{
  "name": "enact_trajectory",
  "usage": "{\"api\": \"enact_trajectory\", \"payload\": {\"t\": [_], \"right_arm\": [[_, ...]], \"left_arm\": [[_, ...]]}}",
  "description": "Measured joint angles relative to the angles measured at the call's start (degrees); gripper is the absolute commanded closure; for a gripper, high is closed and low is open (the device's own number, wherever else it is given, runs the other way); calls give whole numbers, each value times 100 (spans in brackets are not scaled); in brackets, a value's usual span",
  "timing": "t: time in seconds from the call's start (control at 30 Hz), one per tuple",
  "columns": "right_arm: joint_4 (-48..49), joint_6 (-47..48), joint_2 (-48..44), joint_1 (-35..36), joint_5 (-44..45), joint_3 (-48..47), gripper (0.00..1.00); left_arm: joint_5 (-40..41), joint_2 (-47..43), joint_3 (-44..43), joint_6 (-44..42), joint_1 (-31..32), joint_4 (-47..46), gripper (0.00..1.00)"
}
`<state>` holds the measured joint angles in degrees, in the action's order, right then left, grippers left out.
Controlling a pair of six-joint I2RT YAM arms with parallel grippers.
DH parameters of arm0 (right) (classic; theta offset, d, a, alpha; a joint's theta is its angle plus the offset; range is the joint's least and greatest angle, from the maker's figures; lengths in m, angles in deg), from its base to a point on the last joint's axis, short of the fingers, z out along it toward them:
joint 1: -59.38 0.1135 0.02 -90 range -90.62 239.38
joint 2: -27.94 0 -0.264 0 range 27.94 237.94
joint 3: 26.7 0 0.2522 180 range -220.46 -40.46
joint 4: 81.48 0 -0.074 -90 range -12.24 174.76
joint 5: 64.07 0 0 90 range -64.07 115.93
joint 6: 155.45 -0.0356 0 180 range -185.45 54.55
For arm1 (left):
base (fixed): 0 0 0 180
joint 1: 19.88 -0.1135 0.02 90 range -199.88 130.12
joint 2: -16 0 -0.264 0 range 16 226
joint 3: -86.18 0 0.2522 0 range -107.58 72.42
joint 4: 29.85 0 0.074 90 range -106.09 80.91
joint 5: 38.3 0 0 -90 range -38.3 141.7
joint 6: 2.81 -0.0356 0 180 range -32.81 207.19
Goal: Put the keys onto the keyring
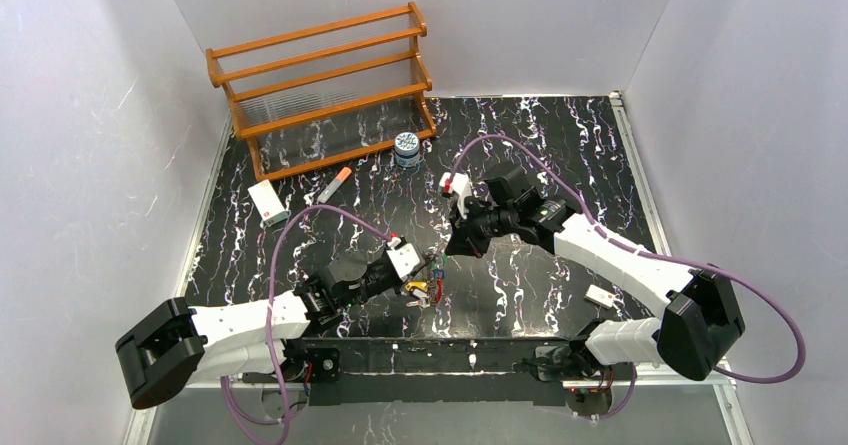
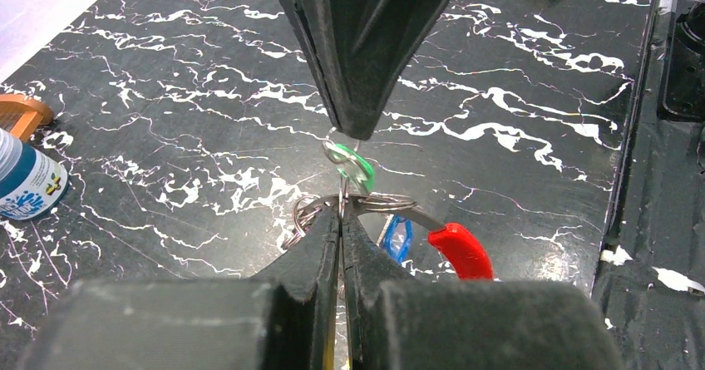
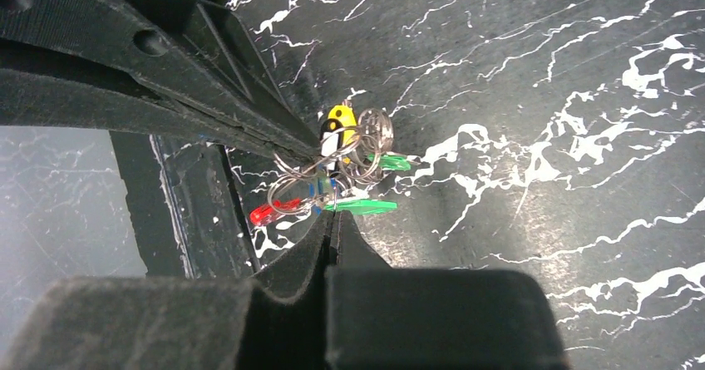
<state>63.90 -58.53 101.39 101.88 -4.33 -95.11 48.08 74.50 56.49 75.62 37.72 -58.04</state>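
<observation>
Your left hand is pinched together on thin wire, which looks like the silver part of the keyring. The ring's red section curves off to that hand's right, just past the fingertips. Your right hand is clamped shut too, on what looks like the green key. It comes in nose to nose with the left, tips close together with the bundle between them, all held up off the counter.

The bit that matters: from the left hand, the green key sits straight ahead, right off the tips. Its long axis runs pretty much across the line between the two hands. Neither arm is nearer, since both are right on it. So I'd guess the next move is a tiny feed along that line, not a reach.

A blue key hangs by the ring just right of the left tips, and a yellow key is up against the left fingers. Can't tell which ones are actually threaded, it's a tangle.

The jar sits far off to the left hand's left, and I can't see inside it.
</observation>
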Motion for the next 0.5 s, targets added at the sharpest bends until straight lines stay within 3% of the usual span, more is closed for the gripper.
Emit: {"api": "enact_trajectory", "payload": {"t": [0.5], "right_arm": [[-173, 107, 55, 409, -52, -195, 99]], "left_arm": [[20, 7, -57, 31, 0, 24, 100]]}}
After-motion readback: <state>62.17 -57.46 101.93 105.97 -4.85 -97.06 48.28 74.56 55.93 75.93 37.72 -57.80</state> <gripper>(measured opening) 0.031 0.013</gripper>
